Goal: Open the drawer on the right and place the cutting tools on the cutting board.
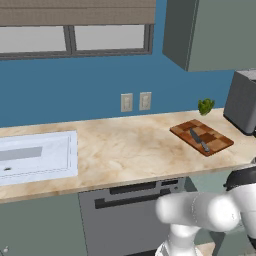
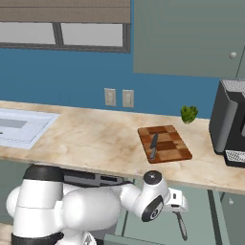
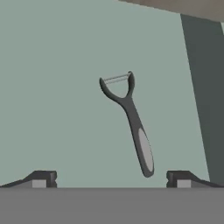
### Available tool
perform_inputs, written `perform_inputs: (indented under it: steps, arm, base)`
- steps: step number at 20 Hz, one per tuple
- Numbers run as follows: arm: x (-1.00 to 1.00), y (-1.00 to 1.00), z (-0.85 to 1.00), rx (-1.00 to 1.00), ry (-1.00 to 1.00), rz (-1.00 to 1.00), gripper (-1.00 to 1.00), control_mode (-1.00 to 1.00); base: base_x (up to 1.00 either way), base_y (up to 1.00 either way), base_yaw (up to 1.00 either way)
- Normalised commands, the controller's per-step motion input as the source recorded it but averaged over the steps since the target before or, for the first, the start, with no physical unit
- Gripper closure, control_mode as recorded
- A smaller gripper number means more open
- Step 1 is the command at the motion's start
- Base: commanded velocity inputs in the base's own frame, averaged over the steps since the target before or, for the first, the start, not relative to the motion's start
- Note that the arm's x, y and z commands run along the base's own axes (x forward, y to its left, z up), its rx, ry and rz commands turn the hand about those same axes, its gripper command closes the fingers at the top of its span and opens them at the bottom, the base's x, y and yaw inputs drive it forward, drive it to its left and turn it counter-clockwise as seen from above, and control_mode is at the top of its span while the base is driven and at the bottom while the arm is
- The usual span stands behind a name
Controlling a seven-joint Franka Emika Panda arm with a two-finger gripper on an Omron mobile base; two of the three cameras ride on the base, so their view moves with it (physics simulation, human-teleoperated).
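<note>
Now the gripper [image 3: 111,179] hangs wide open above the peeler [image 3: 130,120] in the drawer [image 3: 57,109]. Knife [image 1: 199,139] is on the cutting board [image 1: 215,142] already. Best drop straight & pinch the handle mid-length.

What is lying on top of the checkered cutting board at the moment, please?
A knife with a grey blade and dark handle lies on the cutting board. Nothing else rests on it. The wood directly beneath the knife is covered.
</note>
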Motion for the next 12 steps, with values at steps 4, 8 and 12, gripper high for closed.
perform_inputs:
  steps: [4,8,12]
  arm:
    - [0.12,-0.26,-0.22,0.0,0.03,0.04,-1.0,-1.0]
    - [0.13,-0.23,-0.2,0.0,0.09,0.03,-1.0,-1.0]
    - [0.1,-0.32,-0.23,0.0,0.11,0.02,-1.0,-1.0]
  base:
    - [0.0,0.0,0.0]
    - [0.0,0.0,0.0]
    - [0.0,0.0,0.0]
